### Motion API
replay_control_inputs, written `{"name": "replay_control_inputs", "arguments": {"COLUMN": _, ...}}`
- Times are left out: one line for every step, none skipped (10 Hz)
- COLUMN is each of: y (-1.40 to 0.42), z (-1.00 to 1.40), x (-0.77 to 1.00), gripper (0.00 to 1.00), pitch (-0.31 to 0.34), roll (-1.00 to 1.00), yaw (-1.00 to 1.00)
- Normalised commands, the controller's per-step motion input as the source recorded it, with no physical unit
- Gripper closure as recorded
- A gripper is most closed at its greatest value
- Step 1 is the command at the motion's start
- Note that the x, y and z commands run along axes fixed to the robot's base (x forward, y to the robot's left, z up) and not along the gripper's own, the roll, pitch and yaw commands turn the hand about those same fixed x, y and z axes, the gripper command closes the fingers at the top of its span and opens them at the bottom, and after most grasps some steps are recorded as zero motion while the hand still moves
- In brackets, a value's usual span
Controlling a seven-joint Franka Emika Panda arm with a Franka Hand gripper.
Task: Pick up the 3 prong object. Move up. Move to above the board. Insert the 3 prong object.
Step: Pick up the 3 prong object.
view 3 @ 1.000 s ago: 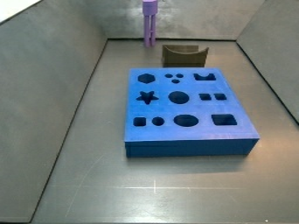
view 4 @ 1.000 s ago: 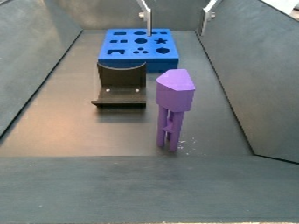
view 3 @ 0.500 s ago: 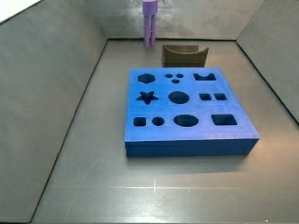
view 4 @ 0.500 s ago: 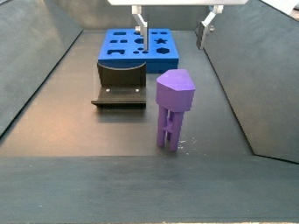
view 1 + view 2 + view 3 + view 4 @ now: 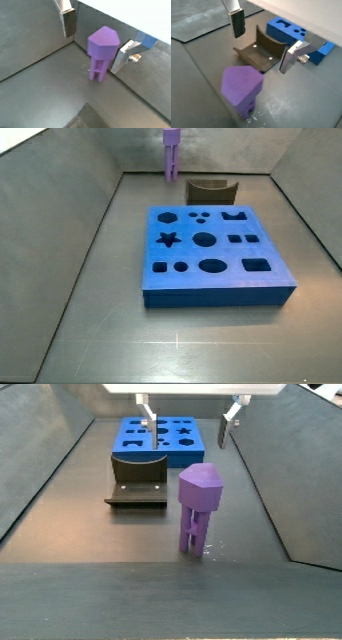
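Note:
The 3 prong object [image 5: 199, 509] is a light-purple piece standing upright on its prongs on the grey floor, also visible in a side view [image 5: 171, 158] by the back wall. It shows in both wrist views [image 5: 102, 52] [image 5: 241, 92]. My gripper [image 5: 190, 411] hangs open above the floor, higher than the piece and apart from it. Both silver fingers [image 5: 67, 22] are bare, with nothing between them. The board [image 5: 214, 253] is a flat blue slab with dark cut-outs and lies on the floor beyond the piece [image 5: 158, 439].
The dark brown fixture [image 5: 138, 487] stands between the purple piece and the board, and shows under the gripper [image 5: 258, 50] in a wrist view. Sloping grey walls [image 5: 80, 238] close in the floor on both sides and at the back.
The gripper has come down further into a side view and shifted slightly left. The purple piece, the board and the fixture have not moved.

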Motion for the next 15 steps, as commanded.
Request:
{"name": "replay_control_inputs", "arguments": {"y": 0.4, "z": -0.05, "x": 0.11, "gripper": 0.0, "pitch": -0.009, "roll": -0.16, "yaw": 0.21}}
{"name": "replay_control_inputs", "arguments": {"y": 0.35, "z": -0.08, "x": 0.11, "gripper": 0.0, "pitch": -0.034, "roll": -0.19, "yaw": 0.2}}
{"name": "replay_control_inputs", "arguments": {"y": 0.35, "z": -0.11, "x": 0.17, "gripper": 0.0, "pitch": -0.029, "roll": -0.19, "yaw": 0.18}}
{"name": "replay_control_inputs", "arguments": {"y": 0.37, "z": -0.13, "x": 0.15, "gripper": 0.0, "pitch": -0.034, "roll": -0.2, "yaw": 0.16}}
{"name": "replay_control_inputs", "arguments": {"y": 0.33, "z": -0.17, "x": 0.13, "gripper": 0.0, "pitch": -0.06, "roll": -0.21, "yaw": 0.13}}
{"name": "replay_control_inputs", "arguments": {"y": 0.33, "z": -0.25, "x": 0.08, "gripper": 0.0, "pitch": -0.064, "roll": -0.19, "yaw": 0.12}}
{"name": "replay_control_inputs", "arguments": {"y": 0.25, "z": -0.38, "x": 0.0, "gripper": 0.0, "pitch": -0.059, "roll": -0.1, "yaw": 0.11}}
{"name": "replay_control_inputs", "arguments": {"y": 0.07, "z": -0.42, "x": -0.14, "gripper": 0.0, "pitch": -0.074, "roll": -0.02, "yaw": 0.06}}
{"name": "replay_control_inputs", "arguments": {"y": 0.0, "z": -0.31, "x": -0.2, "gripper": 0.0, "pitch": -0.051, "roll": 0.0, "yaw": 0.0}}
{"name": "replay_control_inputs", "arguments": {"y": 0.0, "z": -0.08, "x": -0.01, "gripper": 0.0, "pitch": 0.0, "roll": 0.0, "yaw": -0.01}}
{"name": "replay_control_inputs", "arguments": {"y": 0.0, "z": 0.0, "x": 0.0, "gripper": 0.0, "pitch": 0.0, "roll": 0.0, "yaw": -0.02}}
{"name": "replay_control_inputs", "arguments": {"y": -0.01, "z": -0.82, "x": -0.27, "gripper": 0.0, "pitch": 0.0, "roll": 0.12, "yaw": 0.0}}
{"name": "replay_control_inputs", "arguments": {"y": 0.0, "z": -0.16, "x": -0.02, "gripper": 0.0, "pitch": 0.033, "roll": 0.11, "yaw": -0.04}}
{"name": "replay_control_inputs", "arguments": {"y": 0.0, "z": 0.0, "x": 0.0, "gripper": 0.0, "pitch": 0.0, "roll": 0.0, "yaw": 0.0}}
{"name": "replay_control_inputs", "arguments": {"y": 0.0, "z": 0.0, "x": 0.0, "gripper": 1.0, "pitch": 0.0, "roll": 0.0, "yaw": 0.0}}
